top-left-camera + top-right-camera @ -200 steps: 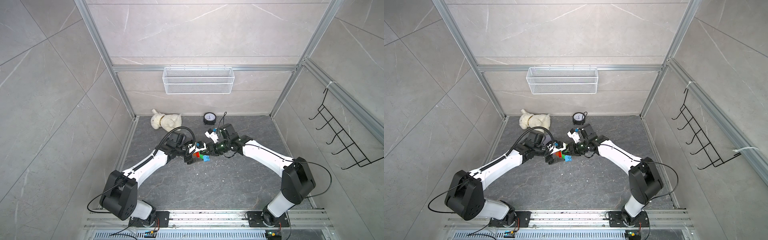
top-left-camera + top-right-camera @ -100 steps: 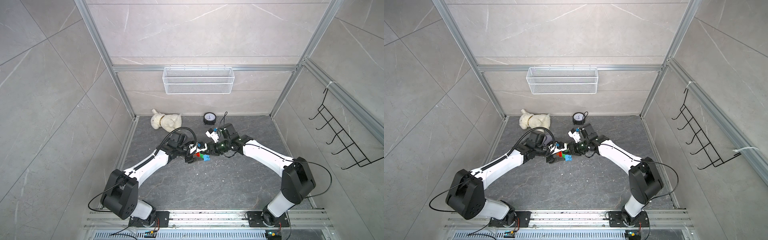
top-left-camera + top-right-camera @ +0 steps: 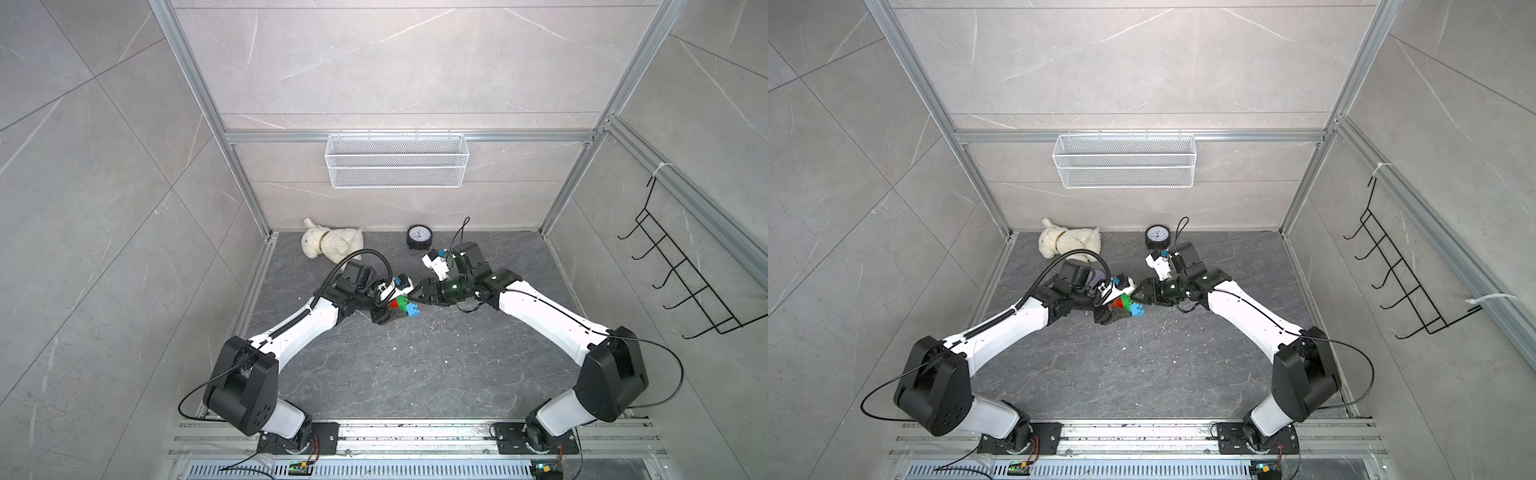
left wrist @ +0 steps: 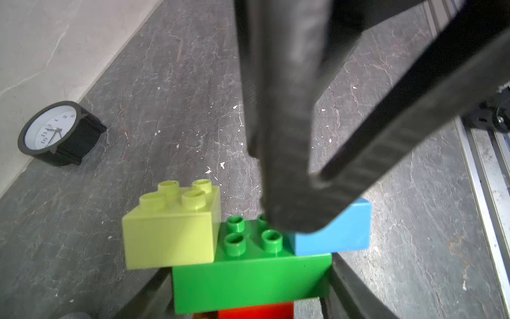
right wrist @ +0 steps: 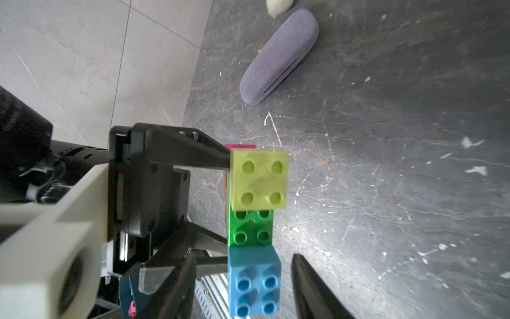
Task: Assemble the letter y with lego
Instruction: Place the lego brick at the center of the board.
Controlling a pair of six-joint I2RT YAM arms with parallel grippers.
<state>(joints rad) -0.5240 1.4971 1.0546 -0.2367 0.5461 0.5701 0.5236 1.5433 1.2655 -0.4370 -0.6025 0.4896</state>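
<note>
The left gripper (image 3: 388, 308) is clamped on the green brick of the letter y (image 5: 249, 229). Its fingers (image 5: 187, 150) press the green brick (image 4: 248, 279) from its two ends. The figure is held over the middle of the floor (image 3: 415, 374), between the two arms, nearer than the clock (image 3: 419, 237) and to its left.

The yellow-green brick (image 5: 259, 179) and the blue brick (image 5: 254, 281) are seated on the two ends of the green brick, studs facing the right gripper (image 3: 415, 297). A red brick (image 4: 256, 310) adjoins the green brick, and a pink edge (image 5: 240, 146) shows behind.

The right gripper's jaws are spread and straddle the blue brick, with a gap on each side. The lilac case (image 5: 278, 55) lies on the floor to the far left, near the plush dog (image 3: 330, 245).
</note>
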